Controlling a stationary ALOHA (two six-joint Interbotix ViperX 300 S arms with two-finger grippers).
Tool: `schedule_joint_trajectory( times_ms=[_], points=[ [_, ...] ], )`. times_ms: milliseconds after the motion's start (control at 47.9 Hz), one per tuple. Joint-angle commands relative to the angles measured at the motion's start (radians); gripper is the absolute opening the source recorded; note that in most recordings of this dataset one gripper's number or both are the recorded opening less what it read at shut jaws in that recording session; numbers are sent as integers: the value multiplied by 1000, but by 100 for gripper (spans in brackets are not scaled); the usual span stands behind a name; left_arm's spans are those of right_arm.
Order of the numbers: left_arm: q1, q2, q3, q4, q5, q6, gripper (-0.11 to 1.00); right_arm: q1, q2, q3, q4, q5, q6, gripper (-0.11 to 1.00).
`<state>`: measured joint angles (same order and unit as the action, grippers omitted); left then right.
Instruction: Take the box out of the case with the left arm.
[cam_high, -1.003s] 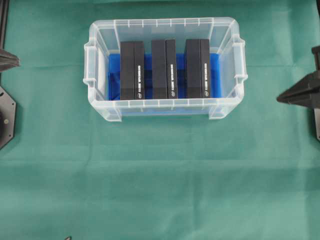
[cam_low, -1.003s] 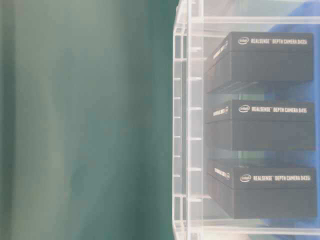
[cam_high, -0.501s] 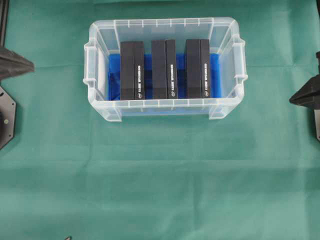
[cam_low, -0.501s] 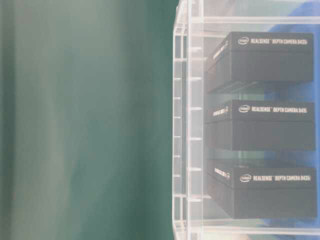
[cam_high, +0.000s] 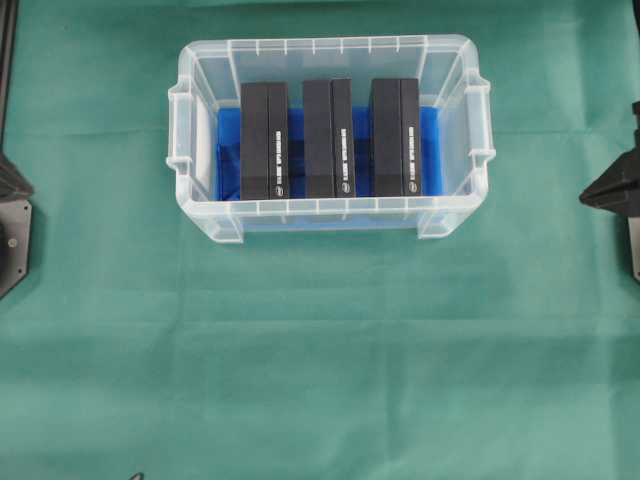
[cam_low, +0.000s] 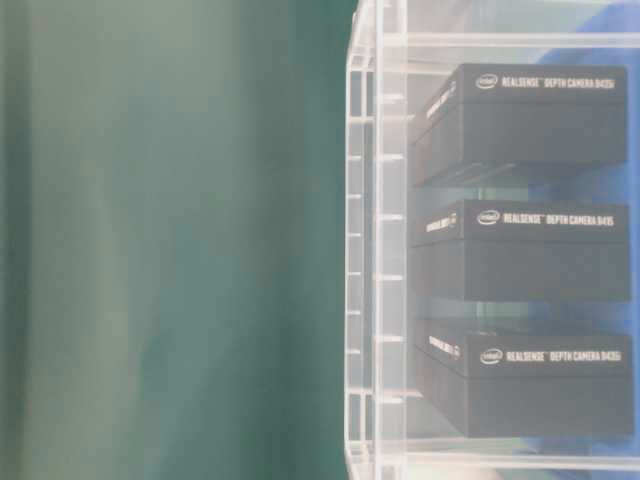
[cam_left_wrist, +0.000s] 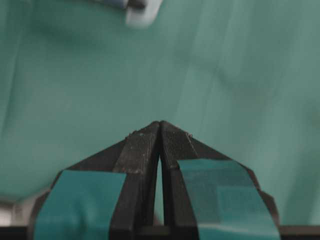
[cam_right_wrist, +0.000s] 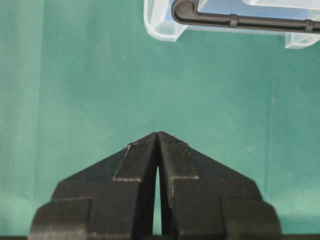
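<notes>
Plainly the approach step — left gripper (cam_left_wrist: 160, 127) pressed together, empty, left of the case (cam_high: 330, 208); next it needed to spread above a box (cam_high: 265, 140).

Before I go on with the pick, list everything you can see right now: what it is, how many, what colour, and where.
case: one, clear plastic, on the cloth at the top centre of the overhead view.
boxes: three, black with white print, standing side by side inside the case: left box, middle box, right box.
sheet: one, blue, lining the bottom of the case under the boxes.
cloth: one, green, covering the whole table.
left gripper: one, black with teal pads, jaws shut, over bare cloth, away from the case.
right gripper: one, black, jaws shut, over bare cloth short of the case.
</notes>
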<state>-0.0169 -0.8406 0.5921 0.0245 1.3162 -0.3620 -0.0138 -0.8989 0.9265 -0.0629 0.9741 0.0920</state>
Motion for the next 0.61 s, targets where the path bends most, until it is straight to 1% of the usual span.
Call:
schedule_joint_trajectory(
  times_ms=[0, 230, 272, 313, 376, 397, 480, 585],
  points=[
    [-9, 21, -25, 0, 55, -15, 2, -2, 14, -25, -2, -2, 3, 7],
    [-15, 34, -29, -2, 61, -29, 2, -2, 18, -26, -2, -3, 3, 7],
    [-15, 37, -29, -2, 61, -44, 2, -2, 17, -28, -2, -2, 3, 7],
    [-15, 43, -32, -2, 66, -80, 2, -2, 18, -28, -2, -2, 3, 7],
    [-9, 54, -34, -2, 72, -158, 2, -2, 17, -28, -2, -2, 3, 7],
    [-6, 58, -34, -2, 78, -209, 2, -2, 18, -28, -2, -2, 3, 7],
    [-3, 71, -38, -2, 95, -365, 2, -2, 18, -28, -2, -2, 3, 7],
    [-3, 86, -40, 3, 114, -595, 2, -2, 21, -28, -2, -2, 5, 7]
  ],
)
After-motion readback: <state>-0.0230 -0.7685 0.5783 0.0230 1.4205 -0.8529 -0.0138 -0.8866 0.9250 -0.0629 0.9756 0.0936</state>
